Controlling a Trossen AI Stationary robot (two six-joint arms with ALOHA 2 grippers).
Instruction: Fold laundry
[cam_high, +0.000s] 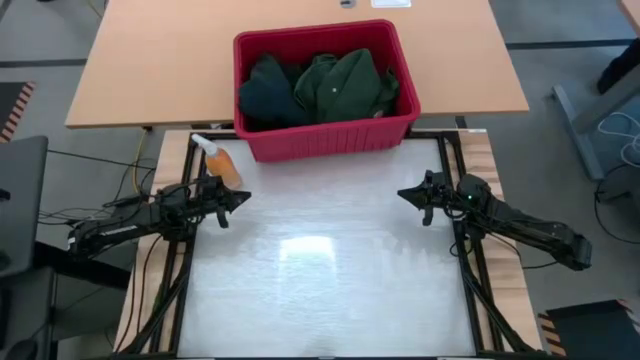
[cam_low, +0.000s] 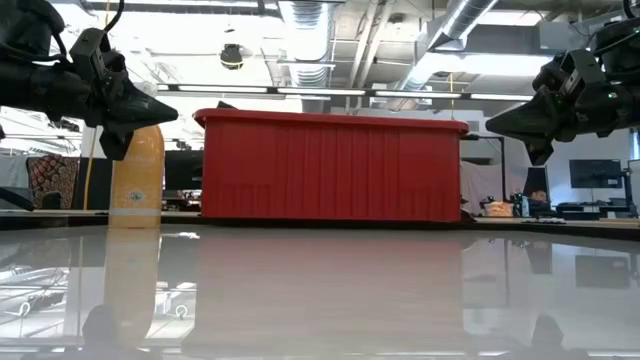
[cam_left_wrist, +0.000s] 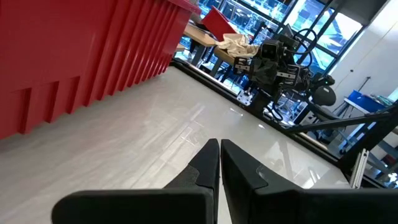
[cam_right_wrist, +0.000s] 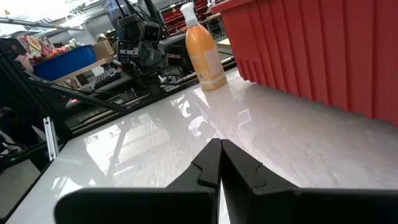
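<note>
The white table (cam_high: 330, 290) stretches bare and glossy between the two arms, reflecting the ceiling lights. Beyond both end effectors, at the far edge of the white surface, stands the red bin (cam_high: 325, 135), its ribbed wall filling much of the low view. Inside it lies the laundry (cam_high: 320, 88): a dark green collared shirt bunched toward the side nearer the right end effector, and a darker, nearly black garment heaped on the side nearer the left end effector. None of the cloth hangs over the rim, and neither arm touches it.

The left end effector (cam_high: 240, 199) hovers above the table, well short of the bin, its tip pointing inward toward the other arm. Its fingers (cam_left_wrist: 211, 163) are clenched together, tips meeting, grasping nothing. The right end effector (cam_high: 405, 194) mirrors it from the opposite side, also raised off the surface and aimed inward, with its fingers (cam_right_wrist: 214, 160) pressed closed on nothing.

Just beyond the left end effector, beside the bin's near corner, stands an orange spray bottle (cam_high: 219, 161) with a white trigger head, upright.
</note>
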